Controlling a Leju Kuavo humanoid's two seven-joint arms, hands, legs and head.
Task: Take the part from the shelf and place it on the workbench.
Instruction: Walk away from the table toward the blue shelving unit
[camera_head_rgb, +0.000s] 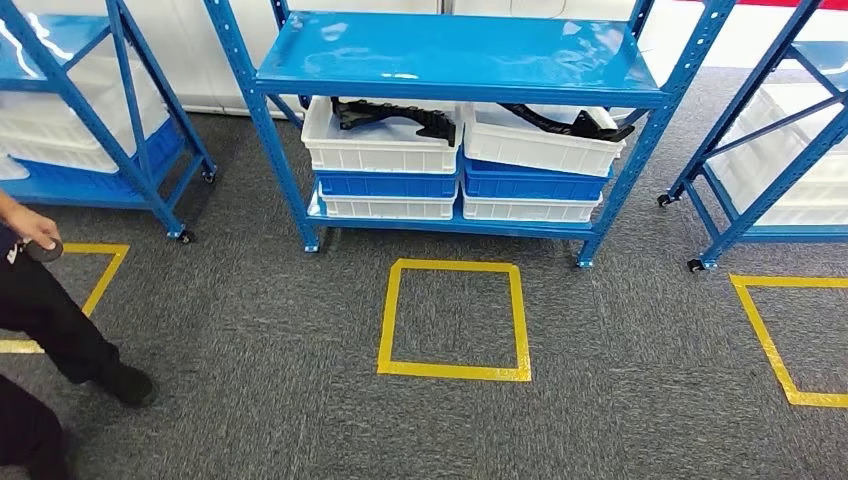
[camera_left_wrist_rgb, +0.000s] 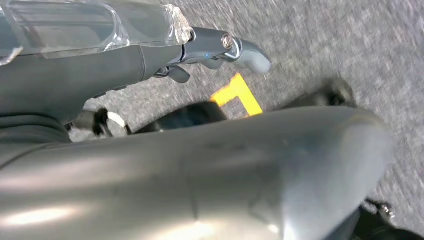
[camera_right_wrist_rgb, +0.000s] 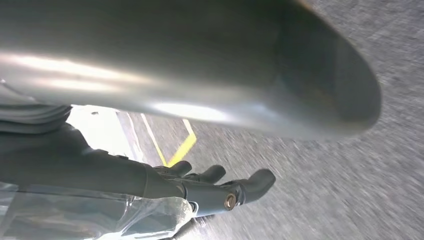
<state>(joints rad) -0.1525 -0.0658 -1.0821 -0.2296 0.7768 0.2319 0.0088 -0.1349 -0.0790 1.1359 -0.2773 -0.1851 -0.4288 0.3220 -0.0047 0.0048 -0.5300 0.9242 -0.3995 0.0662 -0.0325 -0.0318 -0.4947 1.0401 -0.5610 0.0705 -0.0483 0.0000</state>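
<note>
Two black parts lie in white bins on the middle blue shelf: one part (camera_head_rgb: 395, 116) in the left white bin (camera_head_rgb: 378, 145), another part (camera_head_rgb: 572, 121) in the right white bin (camera_head_rgb: 540, 148). My left hand (camera_left_wrist_rgb: 215, 50) hangs over the grey carpet with its fingers stretched out and nothing in it. My right hand (camera_right_wrist_rgb: 215, 187) also hangs over the carpet, fingers apart and empty. Both hands are far from the shelf.
The blue shelf (camera_head_rgb: 450, 55) stands ahead, with more bins stacked below. A yellow tape square (camera_head_rgb: 453, 320) marks the carpet in front of it. Other blue shelves stand at left (camera_head_rgb: 90, 110) and right (camera_head_rgb: 775, 130). A person (camera_head_rgb: 45, 310) in dark clothes walks at the left.
</note>
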